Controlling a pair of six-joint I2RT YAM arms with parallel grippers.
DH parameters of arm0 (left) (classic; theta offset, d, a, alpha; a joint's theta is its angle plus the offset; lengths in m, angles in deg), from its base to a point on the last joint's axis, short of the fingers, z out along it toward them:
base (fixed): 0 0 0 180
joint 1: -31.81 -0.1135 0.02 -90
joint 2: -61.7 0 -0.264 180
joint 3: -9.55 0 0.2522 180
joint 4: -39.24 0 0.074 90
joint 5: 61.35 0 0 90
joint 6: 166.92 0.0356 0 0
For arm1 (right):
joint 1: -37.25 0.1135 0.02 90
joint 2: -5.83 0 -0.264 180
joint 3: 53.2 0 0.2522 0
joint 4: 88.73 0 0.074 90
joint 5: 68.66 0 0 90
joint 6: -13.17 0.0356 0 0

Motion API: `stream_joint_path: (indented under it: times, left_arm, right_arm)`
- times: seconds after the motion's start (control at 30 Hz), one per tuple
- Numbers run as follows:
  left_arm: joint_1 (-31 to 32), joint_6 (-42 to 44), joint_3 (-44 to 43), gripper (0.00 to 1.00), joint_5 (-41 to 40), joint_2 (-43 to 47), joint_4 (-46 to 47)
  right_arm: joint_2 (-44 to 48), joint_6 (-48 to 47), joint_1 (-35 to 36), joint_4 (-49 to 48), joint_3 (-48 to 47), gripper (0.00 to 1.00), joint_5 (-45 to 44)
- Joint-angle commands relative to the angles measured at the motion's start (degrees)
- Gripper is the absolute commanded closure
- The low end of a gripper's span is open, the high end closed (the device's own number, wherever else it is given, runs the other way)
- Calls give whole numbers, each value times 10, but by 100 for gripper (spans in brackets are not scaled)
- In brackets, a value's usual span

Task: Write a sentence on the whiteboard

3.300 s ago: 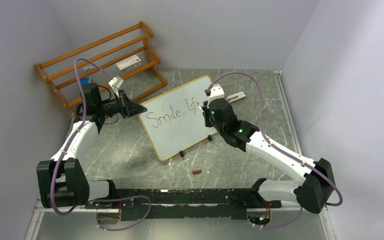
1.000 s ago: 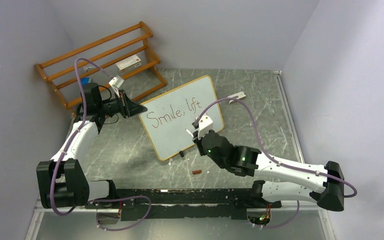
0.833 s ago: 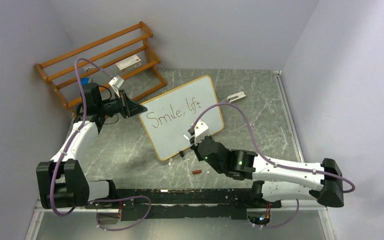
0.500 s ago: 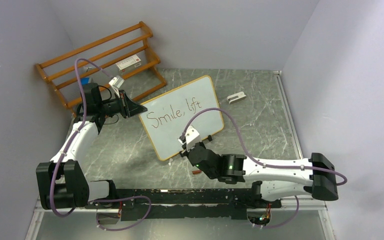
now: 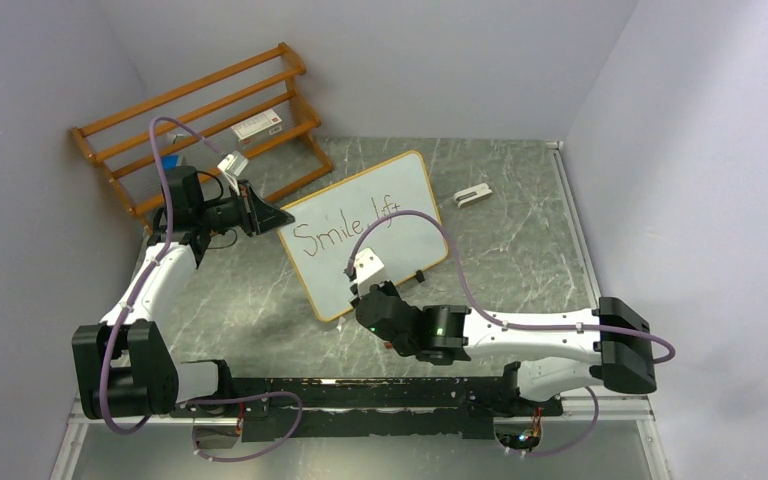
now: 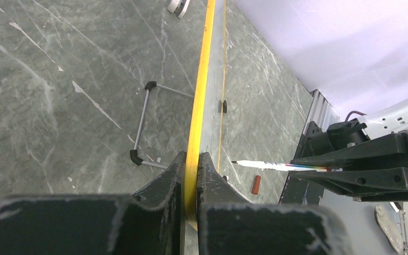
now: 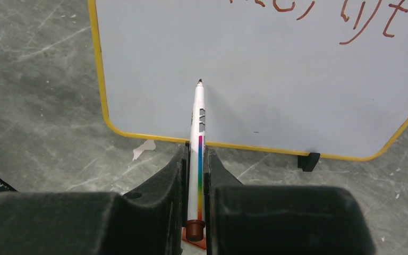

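Whiteboard (image 5: 328, 272) stands propped on its black feet mid-tabletop, turned diagonally, one corner toward the far edge. The sentence (image 5: 346, 226) so far reads "Smile, lift", one line across the upper part in thin dark marker; also seen at the top of the R wrist view (image 7: 372, 18).

L gripper (image 5: 278, 218) is clamped on the board's left corner; the wrist cam shows both fingers pinched tight on the yellow frame edge (image 6: 202, 79), w/ the grip at (image 6: 191, 159).

R gripper (image 5: 360, 293) sits low by the board's near-side bottom edge, clenched on a marker (image 7: 198, 143) w/ a rainbow stripe. The tip points at bare white under the words; can't tell if it touches.

Small red-brown piece (image 6: 255, 184) lies on the table (image 5: 520, 250) near the board's foot. White clip (image 5: 472, 195) lies right of the board, apart from it. Wooden rack (image 5: 200, 120) at the far-left corner.
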Motion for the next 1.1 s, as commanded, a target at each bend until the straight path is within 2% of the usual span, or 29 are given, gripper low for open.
stream_joint_path:
  times: [0.0, 1.07]
  left_arm:
    - [1, 50, 14, 95, -97, -13, -37]
    - [1, 53, 13, 95, -95, -12, -40]
  right_arm:
    - [-14, 12, 3, -13, -21, 100, -27]
    - [-79, 9, -1, -10, -58, 100, -34]
